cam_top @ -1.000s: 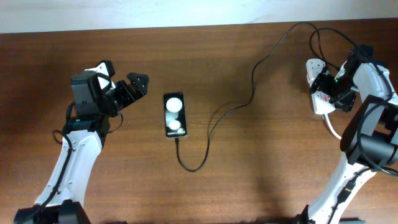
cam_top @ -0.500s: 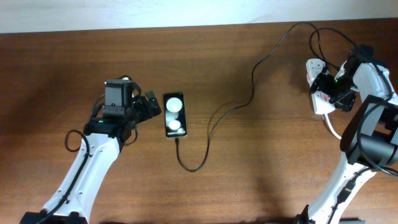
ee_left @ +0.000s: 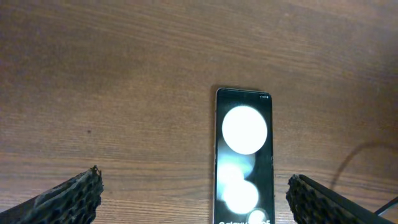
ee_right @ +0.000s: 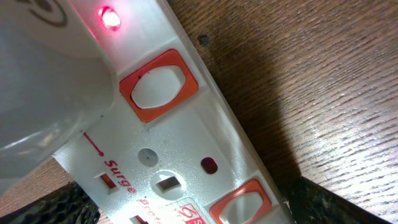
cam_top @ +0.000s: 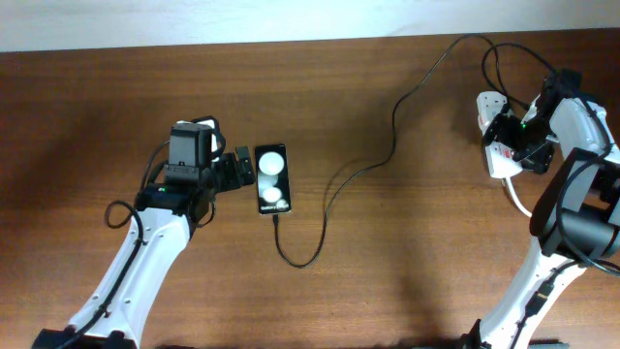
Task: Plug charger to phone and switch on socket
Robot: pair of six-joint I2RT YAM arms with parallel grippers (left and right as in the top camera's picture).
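Phone (cam_top: pixel 272 178) is lying flat on surface (cam_top: pixel 387 281), left claw (cam_top: pixel 242 167) gaping wide just beside it; right claw (ee_right: pixel 193 205), fingers apart, is down astride socket (ee_right: pixel 174 134).

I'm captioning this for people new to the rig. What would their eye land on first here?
The glossy black phone at the table's middle, two bright white circles on its face, draws the eye first, with the left gripper open beside it. Next, the red light glowing on the white socket at the table's right edge.
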